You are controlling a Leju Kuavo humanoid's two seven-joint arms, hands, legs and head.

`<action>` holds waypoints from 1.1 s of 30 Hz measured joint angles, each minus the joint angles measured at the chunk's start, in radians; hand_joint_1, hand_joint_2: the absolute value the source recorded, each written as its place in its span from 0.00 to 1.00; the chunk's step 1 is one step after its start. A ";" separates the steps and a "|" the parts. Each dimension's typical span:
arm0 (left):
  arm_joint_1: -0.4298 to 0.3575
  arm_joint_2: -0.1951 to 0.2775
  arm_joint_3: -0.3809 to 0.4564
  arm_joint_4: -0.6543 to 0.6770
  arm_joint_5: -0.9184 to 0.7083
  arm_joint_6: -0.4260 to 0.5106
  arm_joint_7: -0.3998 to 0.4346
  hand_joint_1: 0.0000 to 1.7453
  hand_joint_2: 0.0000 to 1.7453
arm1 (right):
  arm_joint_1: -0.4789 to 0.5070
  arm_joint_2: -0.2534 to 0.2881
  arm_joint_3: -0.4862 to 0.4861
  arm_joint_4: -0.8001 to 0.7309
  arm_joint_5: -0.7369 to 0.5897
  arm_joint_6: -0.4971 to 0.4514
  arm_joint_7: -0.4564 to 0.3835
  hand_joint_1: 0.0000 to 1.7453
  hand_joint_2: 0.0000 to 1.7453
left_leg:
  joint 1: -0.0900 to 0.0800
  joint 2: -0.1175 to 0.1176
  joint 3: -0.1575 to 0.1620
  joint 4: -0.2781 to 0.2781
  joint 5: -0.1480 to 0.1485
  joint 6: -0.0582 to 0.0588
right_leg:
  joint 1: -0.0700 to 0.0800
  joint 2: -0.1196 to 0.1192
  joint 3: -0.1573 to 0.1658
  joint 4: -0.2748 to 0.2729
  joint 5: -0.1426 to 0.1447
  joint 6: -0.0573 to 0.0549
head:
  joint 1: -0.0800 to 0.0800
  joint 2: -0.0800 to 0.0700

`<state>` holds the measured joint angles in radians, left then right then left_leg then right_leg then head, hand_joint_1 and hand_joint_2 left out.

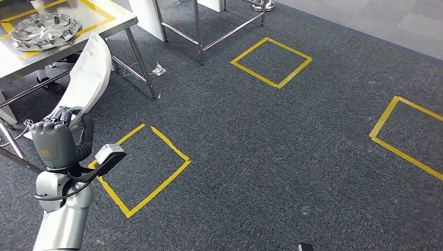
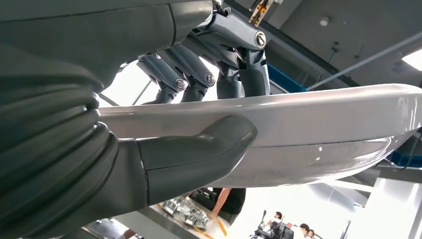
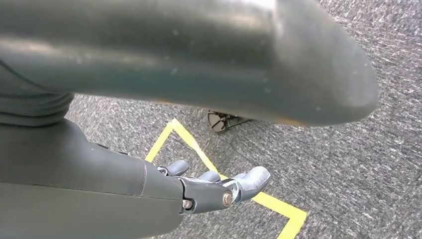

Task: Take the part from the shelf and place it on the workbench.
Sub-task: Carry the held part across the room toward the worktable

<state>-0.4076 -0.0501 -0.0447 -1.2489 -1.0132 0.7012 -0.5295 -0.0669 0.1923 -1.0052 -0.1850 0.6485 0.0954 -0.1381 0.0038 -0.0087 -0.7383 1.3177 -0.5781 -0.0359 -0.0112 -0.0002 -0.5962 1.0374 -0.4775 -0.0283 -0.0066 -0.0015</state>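
Note:
My left hand [image 1: 58,140] grips the lower end of a long, curved white part [image 1: 90,76] that rises toward the steel workbench [image 1: 99,26] at the upper left of the head view. In the left wrist view the thumb [image 2: 199,154] lies under the part [image 2: 318,124] and the darker fingers [image 2: 199,74] wrap over its far side. My right hand [image 3: 219,186] hangs above the carpet with its fingers spread and nothing in them.
A silver wheel cover [image 1: 44,29] lies on the workbench inside a yellow tape outline. Yellow tape squares [image 1: 146,167] [image 1: 270,61] [image 1: 410,136] mark the dark carpet. Steel table legs [image 1: 143,65] and a second frame [image 1: 198,29] stand ahead. People stand far off in the left wrist view.

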 joint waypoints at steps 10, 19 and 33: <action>-0.002 0.000 0.008 -0.004 0.004 0.000 0.000 1.00 1.00 | -0.003 0.000 0.000 0.000 0.008 0.000 -0.001 0.00 0.00 | -0.002 0.003 0.130 -0.287 0.130 0.050 | 0.002 -0.001 0.024 0.028 -0.050 0.047 | 0.004 0.000; -0.015 0.006 0.020 0.005 0.025 0.000 -0.003 1.00 1.00 | -0.002 -0.002 0.005 0.000 0.039 0.004 -0.018 0.00 0.00 | -0.006 -0.013 0.163 -0.282 0.094 0.055 | 0.004 0.018 -0.072 0.065 0.030 0.036 | 0.008 0.000; -0.061 0.034 0.020 0.078 0.062 0.000 -0.054 1.00 1.00 | -0.002 0.002 0.004 0.000 0.028 -0.011 -0.016 0.00 0.00 | 0.008 0.027 0.046 -0.141 0.107 -0.006 | -0.002 -0.041 0.031 -0.019 -0.007 0.008 | 0.001 0.000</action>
<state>-0.4690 -0.0156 -0.0244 -1.1712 -0.9514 0.7012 -0.5839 -0.0691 0.1940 -1.0010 -0.1850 0.6764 0.0840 -0.1538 0.0119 0.0186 -0.6918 1.1772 -0.4708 -0.0423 -0.0131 -0.0413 -0.5654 1.0187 -0.4844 -0.0204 -0.0055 -0.0015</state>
